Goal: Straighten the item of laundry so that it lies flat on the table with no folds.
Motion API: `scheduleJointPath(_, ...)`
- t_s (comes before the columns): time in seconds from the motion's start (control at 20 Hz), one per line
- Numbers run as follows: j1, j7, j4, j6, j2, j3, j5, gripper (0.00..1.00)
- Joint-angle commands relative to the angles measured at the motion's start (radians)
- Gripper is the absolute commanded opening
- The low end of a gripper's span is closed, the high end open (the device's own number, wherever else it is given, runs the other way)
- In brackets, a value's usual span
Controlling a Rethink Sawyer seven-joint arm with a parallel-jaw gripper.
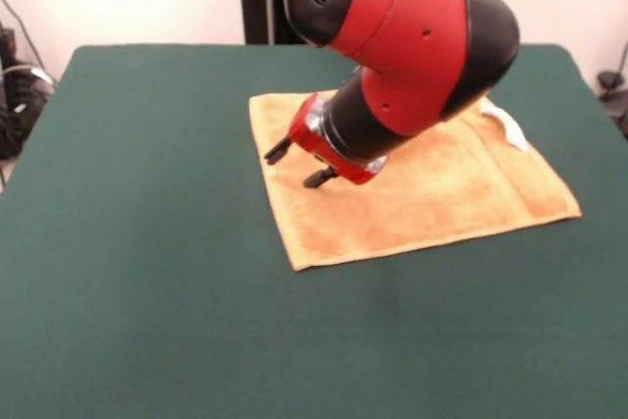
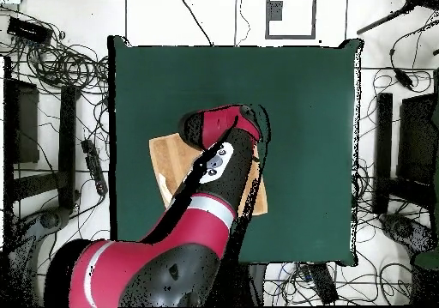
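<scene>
Towel (image 1: 412, 193) lies spread on table (image 1: 147, 242), toward far side & right of centre in front view, w/ one corner nearest camera and tag (image 1: 510, 127) at its far right corner. Arm (image 1: 402, 36) reaches down from above over towel's far part; gripper (image 1: 298, 164) sits above towel's left portion, near left edge

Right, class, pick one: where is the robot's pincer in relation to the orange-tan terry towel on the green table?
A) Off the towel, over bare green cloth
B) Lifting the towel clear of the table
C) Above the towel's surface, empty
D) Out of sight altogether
C: in the front view the pincer sits over the orange-tan terry towel, its two dark fingers apart and holding nothing, while the towel lies spread on the green felt table.
</scene>
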Motion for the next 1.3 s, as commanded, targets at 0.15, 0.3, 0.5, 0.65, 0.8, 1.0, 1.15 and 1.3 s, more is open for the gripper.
scheduleJointPath(0.15, -0.049, 0.114, 0.005, -0.308, 0.176, 0.079, -0.106, 1.00)
scheduleJointPath(0.3, -0.051, 0.104, -0.004, -0.297, 0.176, 0.082, -0.119, 1.00)
scheduleJointPath(0.5, -0.049, 0.099, 0.004, -0.305, 0.175, 0.081, -0.143, 1.00)
scheduleJointPath(0.65, -0.044, 0.105, -0.003, -0.317, 0.182, 0.072, -0.161, 1.00)
scheduleJointPath(0.8, -0.041, 0.112, -0.015, -0.327, 0.188, 0.061, -0.181, 1.00)
scheduleJointPath(1.0, -0.040, 0.122, -0.030, -0.336, 0.199, 0.050, -0.205, 1.00)
scheduleJointPath(1.15, -0.045, 0.118, -0.035, -0.332, 0.198, 0.054, -0.216, 1.00)
scheduleJointPath(1.3, -0.066, 0.110, -0.023, -0.302, 0.182, 0.084, -0.191, 1.00)
